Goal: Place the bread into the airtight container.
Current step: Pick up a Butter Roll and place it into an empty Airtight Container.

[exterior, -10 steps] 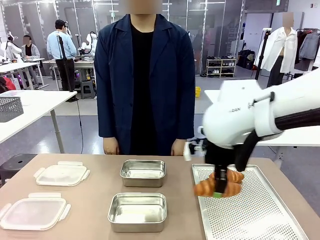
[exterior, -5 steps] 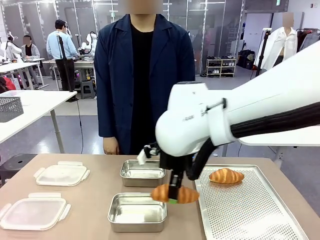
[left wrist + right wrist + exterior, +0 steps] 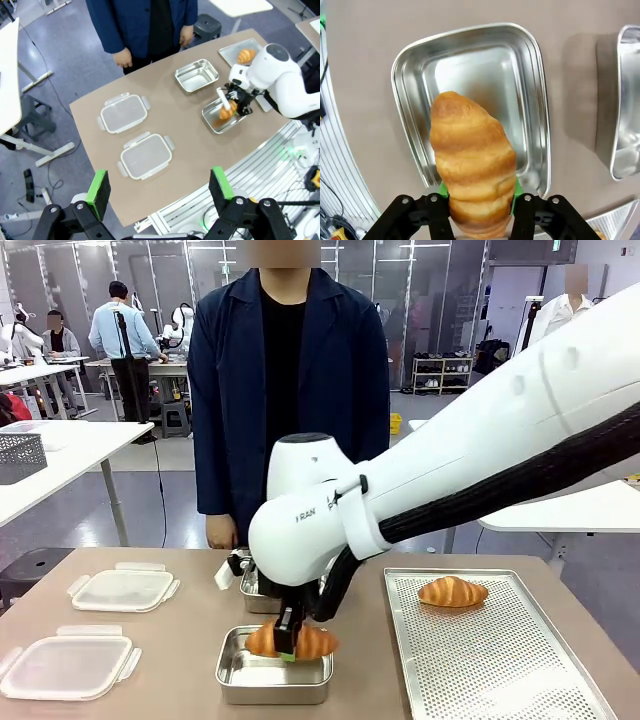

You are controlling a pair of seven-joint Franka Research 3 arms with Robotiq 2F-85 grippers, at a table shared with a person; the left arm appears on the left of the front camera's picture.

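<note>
Bread [image 3: 472,160] — a croissant — is clamped in my right gripper [image 3: 479,195], jaws closed on its middle. Directly beneath the fingers is the steel container [image 3: 470,60]; I cannot tell whether the bread touches its floor. Past the gripper, toward the person, sits a second container [image 3: 626,100]. Off to the gripper's side another croissant [image 3: 452,591] lies on the perforated tray [image 3: 500,670]. My left gripper [image 3: 159,186] hovers high above the table — jaws spread, empty.

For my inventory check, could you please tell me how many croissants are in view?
2. One croissant is held in the right gripper over the near metal container; the other croissant lies on the perforated tray, at its far end. None seems hidden.
</note>
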